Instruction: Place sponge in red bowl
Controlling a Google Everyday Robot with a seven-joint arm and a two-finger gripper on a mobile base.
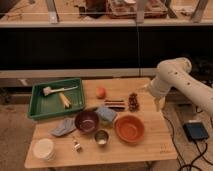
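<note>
The sponge (pixel 106 115) is a grey-blue block lying on the wooden table (pixel 150 150), between a dark maroon bowl (pixel 86 121) and the red bowl (pixel 129 128). The red bowl is orange-red, empty, and stands at the front middle-right of the table. My white arm (pixel 175 77) reaches in from the right over the table's right edge. My gripper (pixel 159 103) hangs down from it, above the table's right side. It is up and to the right of the red bowl and well apart from the sponge.
A green tray (pixel 37 107) at the left holds a brush (pixel 50 90) and a yellow item (pixel 64 100). Also on the table are an orange ball (pixel 101 92), dark bar (pixel 115 104), pine cone (pixel 133 101), metal cup (pixel 101 137), grey cloth (pixel 63 127) and white tub (pixel 43 148).
</note>
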